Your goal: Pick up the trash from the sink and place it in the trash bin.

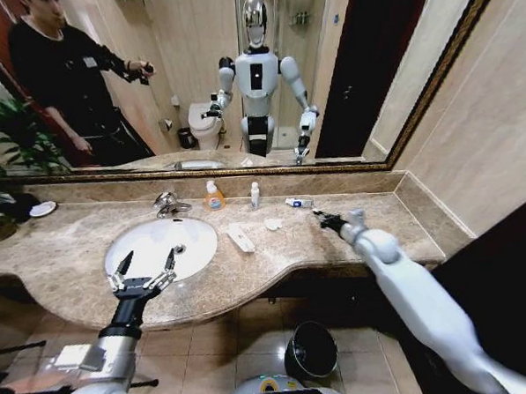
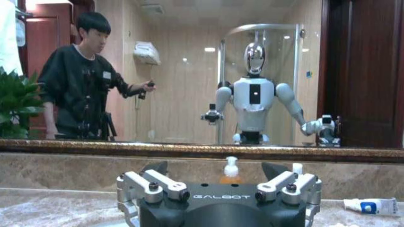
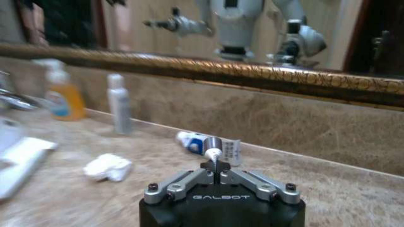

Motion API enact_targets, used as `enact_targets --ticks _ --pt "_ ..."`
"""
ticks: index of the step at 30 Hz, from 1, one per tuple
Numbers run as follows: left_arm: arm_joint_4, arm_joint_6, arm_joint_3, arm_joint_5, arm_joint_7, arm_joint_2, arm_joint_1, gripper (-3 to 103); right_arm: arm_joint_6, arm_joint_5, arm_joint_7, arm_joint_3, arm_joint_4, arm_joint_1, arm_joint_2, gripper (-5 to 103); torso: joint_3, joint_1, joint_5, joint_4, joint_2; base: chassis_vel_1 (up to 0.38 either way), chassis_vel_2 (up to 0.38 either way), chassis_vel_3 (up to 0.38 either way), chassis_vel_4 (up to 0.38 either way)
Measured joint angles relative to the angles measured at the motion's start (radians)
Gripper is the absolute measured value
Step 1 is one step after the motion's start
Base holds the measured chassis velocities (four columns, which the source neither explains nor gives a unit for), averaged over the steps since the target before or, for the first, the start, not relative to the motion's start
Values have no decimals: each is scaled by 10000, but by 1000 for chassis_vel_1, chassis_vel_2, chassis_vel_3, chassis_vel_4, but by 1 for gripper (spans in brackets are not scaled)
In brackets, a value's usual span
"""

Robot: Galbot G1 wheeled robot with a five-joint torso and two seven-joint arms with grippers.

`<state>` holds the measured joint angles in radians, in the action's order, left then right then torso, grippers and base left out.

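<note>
Right end effector (image 3: 216,171): fingers pinched together, apparently on something very thin (image 3: 213,152), though the contact is hard to read. Risk: so thin a hold may slip on the way to the trash bin (image 1: 311,349), well below the desk. Toothpaste tube (image 3: 207,143) just beyond; crumpled scrap (image 3: 108,167), flat packet (image 1: 240,239) nearer the sink (image 1: 133,248). Left end effector (image 1: 143,272) open, empty, above the sink.

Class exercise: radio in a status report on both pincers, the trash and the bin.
Left pincer open, over sink front rim. Right pincer shut on small white piece above counter. Packet and scrap on counter. Bin below, unobstructed.
</note>
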<state>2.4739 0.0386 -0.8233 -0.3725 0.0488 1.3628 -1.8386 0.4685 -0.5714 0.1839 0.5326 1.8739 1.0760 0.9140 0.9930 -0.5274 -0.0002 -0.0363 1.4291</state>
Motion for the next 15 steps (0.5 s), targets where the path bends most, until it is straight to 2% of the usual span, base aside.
enact_targets --ticks 2,4,5,7,8,9,10,12,14,15 --pt "0 0 1 0 3 0 0 100 -67 -66 179 186 108 212 -19 1 0 0 0 -2 0 0 0 0 0" --pt "0 0 1 0 1 0 0 100 -837 -594 2611 1597 338 1689 71 1 0 0 2 -6 0 0 0 0 0" --pt "0 0 1 0 1 0 0 100 -837 -594 2611 1597 338 1689 71 1 0 0 2 -6 0 0 0 0 0" --pt "0 0 0 0 -1 0 0 100 -1562 -678 4848 2560 63 2643 384 1 0 0 2 -4 0 0 0 0 0" --pt "0 0 0 0 1 0 0 100 -2246 -621 6759 3106 -434 3286 697 1 0 0 7 0 0 0 0 0 0" --pt "0 0 0 0 1 0 0 100 -2246 -621 6759 3106 -434 3286 697 1 0 0 7 0 0 0 0 0 0" --pt "-1 0 0 0 0 0 -1 100 -2595 -346 7944 3349 -806 3552 941 1 -1 1 5 -3 0 0 0 0 0" --pt "0 0 1 0 1 0 0 100 -2909 221 8748 3561 -1161 3875 1258 1 -1 0 2 -4 0 0 0 0 0" --pt "0 0 0 0 0 0 0 100 -3067 412 8822 3580 -1295 3973 1371 1 -1 0 -3 -5 0 0 0 0 0" --pt "0 0 0 0 0 0 0 100 -3387 775 8831 3560 -1588 4092 1580 1 -1 0 -1 -4 0 0 0 0 0"
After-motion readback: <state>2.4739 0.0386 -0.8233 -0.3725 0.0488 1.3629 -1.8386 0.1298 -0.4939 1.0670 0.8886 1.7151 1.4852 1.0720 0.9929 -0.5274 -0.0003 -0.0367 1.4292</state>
